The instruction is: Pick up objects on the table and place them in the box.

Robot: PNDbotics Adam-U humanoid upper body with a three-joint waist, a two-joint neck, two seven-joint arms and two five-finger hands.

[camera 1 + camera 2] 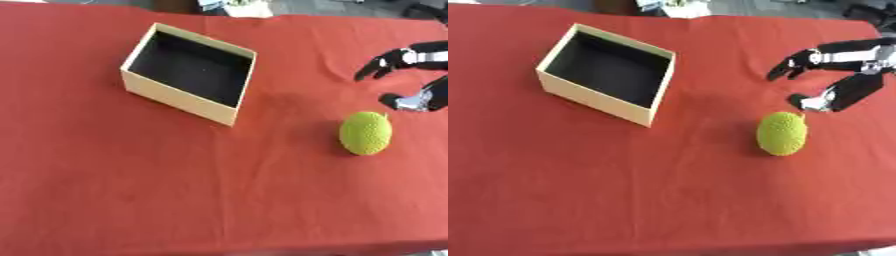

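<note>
Red cloth (pixel 131 190) across the whole table, wide and flat, good working ground. Cream box (pixel 175 97) upper left, set askew, dark inside and apparently empty, mouth open to the top. Green ball (pixel 782 133) lying right of centre, knobbly skin, well apart from the box and resting on the cloth, untouched. Right hand (pixel 833 75) coming in from the right edge, just beyond and above the ball, spread wide with nothing held: upper fingers (pixel 791 65) reaching out leftward, thumb (pixel 808 102) lower down, close by the ball's top. No left hand anywhere in view. Step in hand, by the look of it: closing in for the grasp. Best done by bringing the palm down over the ball's crown, fingers on the far side and thumb on the near side, straddling the widest part before curling. Round shape likely to roll at a glancing touch, so both sides together rather than one first. Then lift straight up, carry left, and release over the box's open mouth, clear of the near wall.
</note>
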